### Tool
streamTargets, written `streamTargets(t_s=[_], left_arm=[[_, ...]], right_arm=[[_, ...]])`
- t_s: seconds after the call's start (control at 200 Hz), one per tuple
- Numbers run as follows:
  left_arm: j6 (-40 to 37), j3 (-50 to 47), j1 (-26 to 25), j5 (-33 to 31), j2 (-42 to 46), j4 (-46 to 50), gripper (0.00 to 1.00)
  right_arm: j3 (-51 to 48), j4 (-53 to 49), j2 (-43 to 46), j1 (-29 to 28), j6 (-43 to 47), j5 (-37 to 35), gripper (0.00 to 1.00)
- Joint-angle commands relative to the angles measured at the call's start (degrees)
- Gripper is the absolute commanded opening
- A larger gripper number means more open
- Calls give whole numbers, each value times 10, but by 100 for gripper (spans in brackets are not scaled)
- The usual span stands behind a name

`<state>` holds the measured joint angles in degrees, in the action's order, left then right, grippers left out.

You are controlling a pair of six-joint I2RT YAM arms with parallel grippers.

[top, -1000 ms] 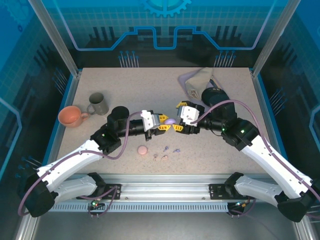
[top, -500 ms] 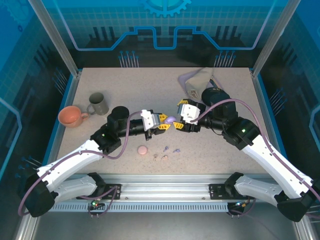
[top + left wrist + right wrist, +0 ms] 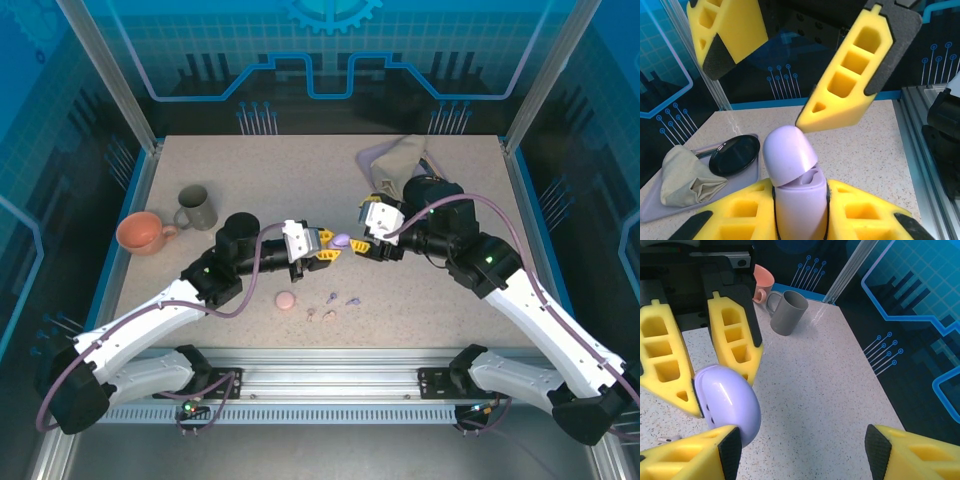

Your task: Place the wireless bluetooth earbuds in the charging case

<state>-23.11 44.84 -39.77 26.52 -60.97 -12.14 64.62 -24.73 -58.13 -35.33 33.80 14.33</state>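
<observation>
My left gripper (image 3: 327, 252) is shut on a lavender charging case (image 3: 341, 242), held above the table's middle. In the left wrist view the charging case (image 3: 795, 190) stands between my yellow fingers (image 3: 735, 215) with its domed lid tilted partly open. My right gripper (image 3: 364, 243) faces it, open, one fingertip (image 3: 695, 455) close beside the case's lid (image 3: 730, 402). Several tiny earbuds, lavender (image 3: 352, 299) and pale pink (image 3: 328, 314), lie on the table nearer the front. A round pink case (image 3: 286, 300) lies to their left.
A grey mug (image 3: 195, 207) and an orange cup (image 3: 143, 232) stand at the left. At the back right a lavender tray (image 3: 700, 197) holds a folded cloth (image 3: 400, 158) and a black round case (image 3: 735, 154).
My right gripper has drawn slightly back and to the right, still open beside the case. The left gripper keeps its hold and has barely moved.
</observation>
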Motion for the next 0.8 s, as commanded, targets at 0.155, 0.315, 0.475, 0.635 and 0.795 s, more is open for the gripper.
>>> streamTargets(t_s=[0.155,0.315,0.475,0.635,0.795], left_arm=[[-22,16,-16,27,3,6,0],[-24,14,-17,21,3,5,0],[-29,18,-17,21,0,10,0],[-31,23,-17,24,-2,15,0],[-31,23,-17,24,-3,15,0]], right_arm=[[21,24,-5,9,-13,-7,69],[10,-6,26,11,6,20,75],[-17,-24,48,7,16,72,88],[-26,-26,32,-21,40,44,94],[-13,-27,3,-32,45,28,93]])
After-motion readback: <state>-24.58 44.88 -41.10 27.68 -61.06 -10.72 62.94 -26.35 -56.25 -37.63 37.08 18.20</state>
